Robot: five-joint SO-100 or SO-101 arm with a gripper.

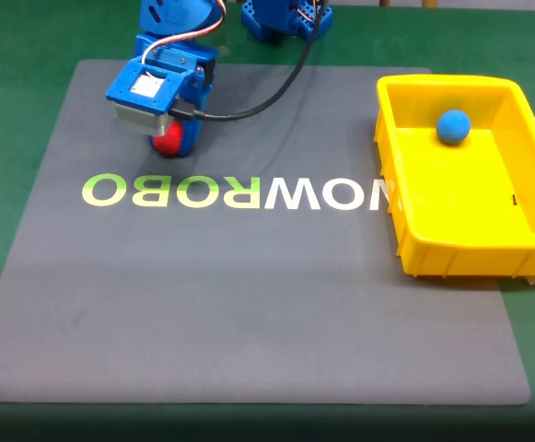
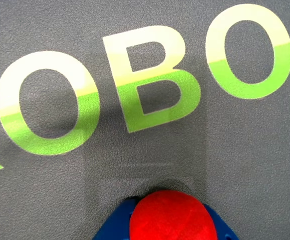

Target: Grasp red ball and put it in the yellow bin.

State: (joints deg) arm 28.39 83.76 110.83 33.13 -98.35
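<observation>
The red ball (image 1: 166,141) is at the mat's far left in the fixed view, tucked under my blue gripper (image 1: 171,138). In the wrist view the red ball (image 2: 172,218) sits at the bottom edge, and my gripper (image 2: 167,222) is shut on it with a blue finger pressed against each side. Whether the ball touches the mat I cannot tell. The yellow bin (image 1: 460,253) stands at the right of the fixed view, far from the gripper, with a blue ball (image 1: 453,126) lying in its far part.
A grey mat (image 1: 249,313) with large "ROBO" lettering (image 1: 170,190) covers the green table. The arm's blue base (image 1: 285,18) stands at the far edge, and a black cable (image 1: 276,92) runs from it to the gripper.
</observation>
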